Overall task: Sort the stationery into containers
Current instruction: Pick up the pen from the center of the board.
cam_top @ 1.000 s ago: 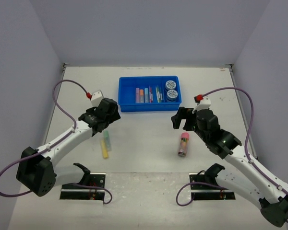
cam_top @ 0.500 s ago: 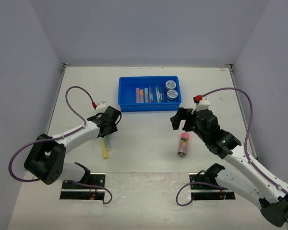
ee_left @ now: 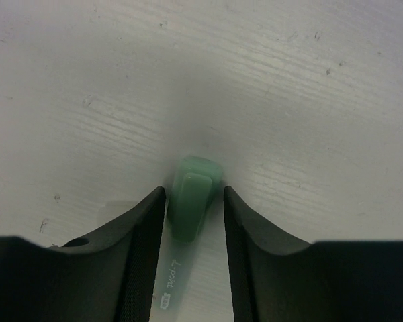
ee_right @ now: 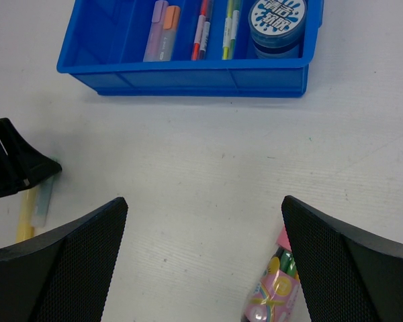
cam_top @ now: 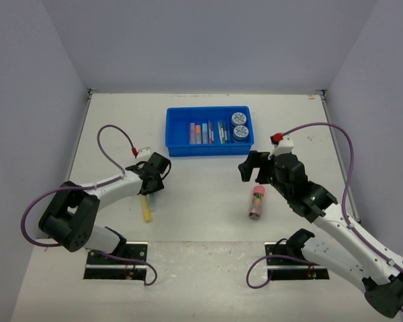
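A green marker (ee_left: 191, 201) lies on the table, and the fingers of my left gripper (ee_left: 193, 191) straddle it closely, jaws open with a narrow gap on the right side. In the top view the left gripper (cam_top: 151, 188) is low over that marker and hides most of it. A yellow marker (cam_top: 146, 211) lies just beside it. My right gripper (cam_top: 250, 168) is open and empty above the table, with the pink patterned tube (cam_top: 256, 202) below it. The blue tray (cam_top: 209, 149) holds markers (cam_top: 200, 133), thin pens and two round tubs.
The tray's front wall (ee_right: 188, 77) stands ahead of the right gripper (ee_right: 203, 201). The left gripper's black body (ee_right: 13, 168) and the yellow marker (ee_right: 25, 215) show at the left of the right wrist view. Two black mounts sit at the near edge (cam_top: 117, 258).
My left arm has swung down and in toward the two markers, and its fingers now sit around the green one. The right arm has not moved.
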Robot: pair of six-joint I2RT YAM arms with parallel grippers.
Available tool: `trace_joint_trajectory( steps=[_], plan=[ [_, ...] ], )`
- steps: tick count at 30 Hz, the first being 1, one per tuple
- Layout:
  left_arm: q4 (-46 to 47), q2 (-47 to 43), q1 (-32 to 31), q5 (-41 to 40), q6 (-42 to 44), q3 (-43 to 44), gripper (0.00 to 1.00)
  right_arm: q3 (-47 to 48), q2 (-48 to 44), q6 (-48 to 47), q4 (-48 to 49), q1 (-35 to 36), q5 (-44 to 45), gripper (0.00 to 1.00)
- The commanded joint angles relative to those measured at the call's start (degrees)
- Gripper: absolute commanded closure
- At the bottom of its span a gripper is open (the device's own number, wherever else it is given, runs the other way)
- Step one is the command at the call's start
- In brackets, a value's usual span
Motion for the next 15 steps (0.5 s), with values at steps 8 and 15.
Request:
trace_joint_trajectory(
  steps=[8,15],
  plan=[
    [2.0,0.0,0.4,3.4,1.9,-0.5,0.98,-0.3,0.2,-0.4,2.3,-0.3,0.0,0.01],
    [2.4,-9.7,-0.4,5.5,7.3,4.8,1.00,-0.2,0.3,-0.5,2.3,-0.3,0.6,0.01]
  ],
)
